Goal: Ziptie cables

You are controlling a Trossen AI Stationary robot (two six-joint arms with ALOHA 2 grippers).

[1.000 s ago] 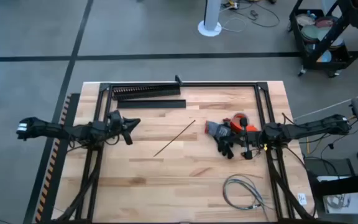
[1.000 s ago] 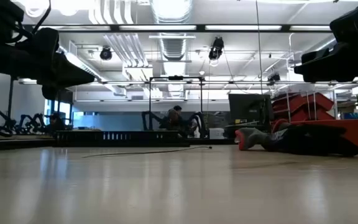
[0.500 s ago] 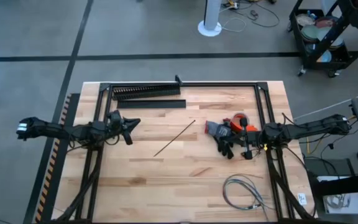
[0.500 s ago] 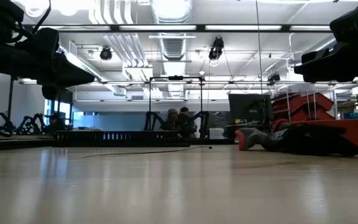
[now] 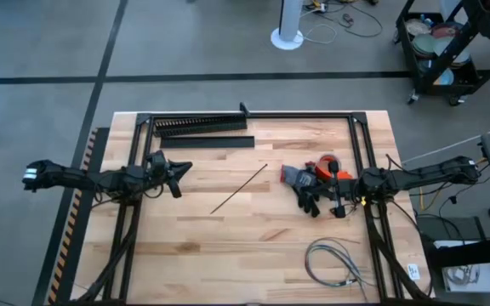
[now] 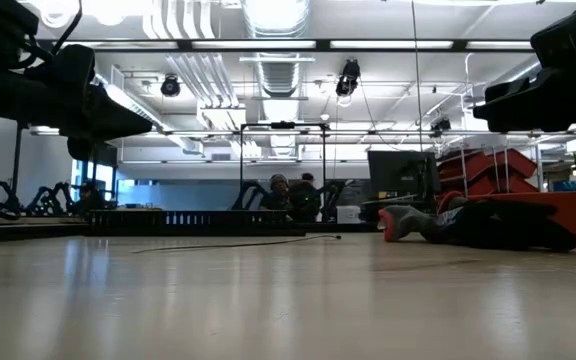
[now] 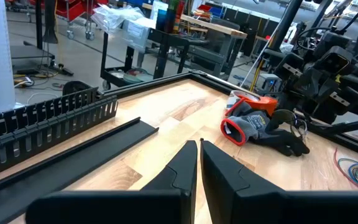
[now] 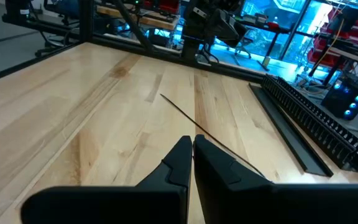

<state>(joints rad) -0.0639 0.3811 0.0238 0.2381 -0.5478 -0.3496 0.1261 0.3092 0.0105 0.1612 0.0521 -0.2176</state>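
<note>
The cables [image 5: 332,260] lie as a loose loop of pale-grey wires on the table near its front right; coloured wire ends [image 7: 356,167] show in the left wrist view. One thin dark ziptie [image 5: 239,188] lies flat and slanted at mid-table, also seen as a line [image 8: 210,139] in the right wrist view. My left gripper [image 5: 179,176] hovers shut at the table's left, above the wood. My right gripper [image 5: 337,204] hovers shut at the right, beside the gloves. Neither touches anything.
A black comb-toothed duct [image 5: 201,125] and its flat black cover [image 5: 207,142] lie along the far edge. A pile of grey, black and orange gloves [image 5: 310,180] sits right of centre. A black frame [image 5: 300,116] rims the table. People show in the room behind.
</note>
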